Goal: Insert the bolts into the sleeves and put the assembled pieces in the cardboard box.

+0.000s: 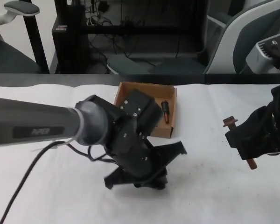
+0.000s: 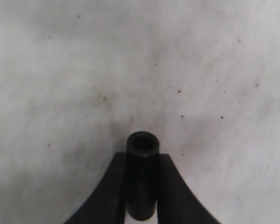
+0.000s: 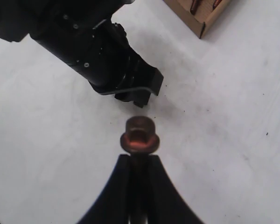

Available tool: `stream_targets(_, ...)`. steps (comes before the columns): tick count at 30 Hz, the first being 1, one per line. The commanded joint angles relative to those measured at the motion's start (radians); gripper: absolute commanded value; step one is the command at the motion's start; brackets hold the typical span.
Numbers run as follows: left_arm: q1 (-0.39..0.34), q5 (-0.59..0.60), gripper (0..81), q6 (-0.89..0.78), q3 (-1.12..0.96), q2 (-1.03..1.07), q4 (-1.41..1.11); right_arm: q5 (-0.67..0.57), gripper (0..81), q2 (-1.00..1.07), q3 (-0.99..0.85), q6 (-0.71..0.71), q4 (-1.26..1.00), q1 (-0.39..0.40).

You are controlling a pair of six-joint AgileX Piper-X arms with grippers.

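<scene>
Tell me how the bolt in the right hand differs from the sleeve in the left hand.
The bolt is copper-coloured; the sleeve is black. The bolt ends in a flanged hex head; the sleeve ends in an open bore. The bolt sits in the right hand, the sleeve in the left hand. Both are clamped between fingers, not yet joined.

Sleeve (image 2: pixel 142 175): matte black.
Bolt (image 3: pixel 139 136): coppery red-brown, head and shank alike.
Left gripper (image 2: pixel 142 157), right gripper (image 3: pixel 139 161): both black.
Box (image 1: pixel 149 85): plain tan-brown cardboard.
Piece in box (image 1: pixel 165 111): black, reddish end.
Bench cover (image 2: pixel 200 70): white, scattered dark specks, faint grey smudges.
Left arm (image 1: pixel 32 123): grey tube, black wrist housing.
</scene>
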Motion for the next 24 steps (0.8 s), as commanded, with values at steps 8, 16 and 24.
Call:
stream_targets(8, 0.046, 0.198, 1.7, 0.524, 0.004, -0.171, -0.002, -0.002, 0.6, -0.011, 0.002, 0.021, -0.033, 0.001)
stream_targets(16, 0.071, 0.208, 1.7, 0.604, 0.171, -0.403, -0.015, -0.1, 0.6, -0.003, 0.002, 0.179, -0.177, 0.001)
stream_targets(24, 0.092, 0.299, 1.7, 0.544, 0.439, -0.756, -0.295, -0.212, 0.6, 0.075, 0.002, 0.31, -0.354, 0.001)
